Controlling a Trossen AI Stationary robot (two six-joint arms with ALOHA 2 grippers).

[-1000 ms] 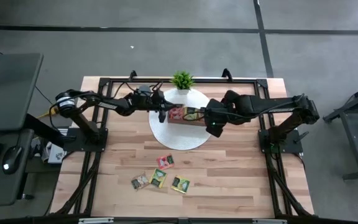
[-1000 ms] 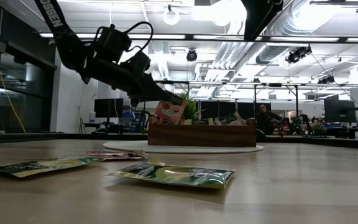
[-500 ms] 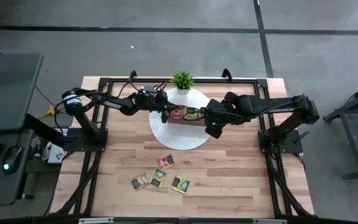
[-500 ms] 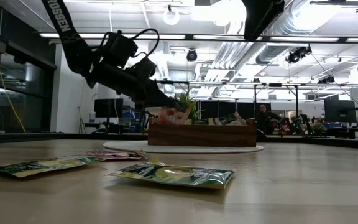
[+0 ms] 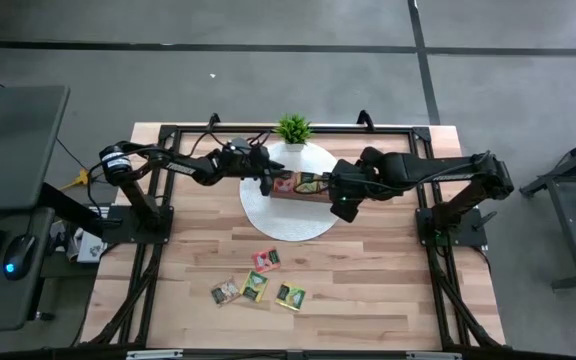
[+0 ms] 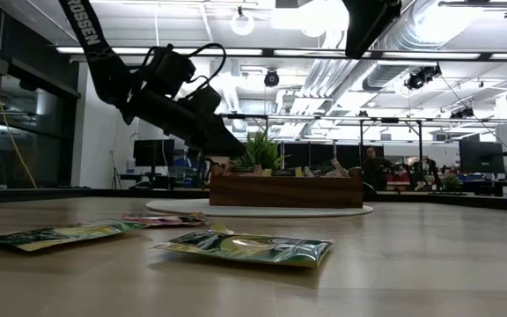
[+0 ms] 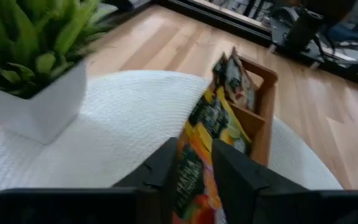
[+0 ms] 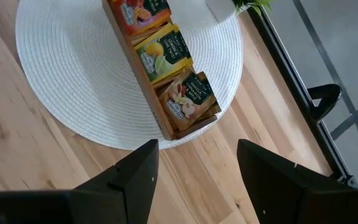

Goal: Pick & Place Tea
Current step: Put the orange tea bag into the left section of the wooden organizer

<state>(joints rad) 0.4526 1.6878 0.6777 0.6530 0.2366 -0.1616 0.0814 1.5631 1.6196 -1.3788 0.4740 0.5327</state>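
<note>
A brown wooden tray [image 5: 303, 185] stands on a round white mat [image 5: 288, 218], with tea sachets upright in its three compartments [image 8: 163, 53]. My left gripper [image 7: 194, 149] is at the tray's left end, pointing a little downward, fingers apart. A red-pink sachet [image 7: 191, 180] stands between them in the end compartment. My right gripper [image 5: 343, 207] hovers open over the tray's right end [image 8: 197, 162] with nothing between its fingers. Several more sachets [image 5: 258, 284] lie flat on the table nearer the front edge. My left gripper's fingers [image 7: 229, 174] stand on either side of the red-pink sachet's upper part [image 7: 194, 158], coming slanting down from the table's left. I cannot tell whether they touch it. The sachet stands on edge in the tray's left compartment.
A small potted plant [image 5: 293, 130] in a white pot stands on the mat's far edge, close behind the left gripper [image 7: 30, 56]. Black frame rails run along the table's sides. Bare wood lies around the loose sachets [image 6: 245, 248] at the front.
The red-pink sachet stood out above the tray's left end at my left gripper's fingertips. It has gone down into the end compartment and no longer shows above the tray wall in the low view. The right arm has kept still.
</note>
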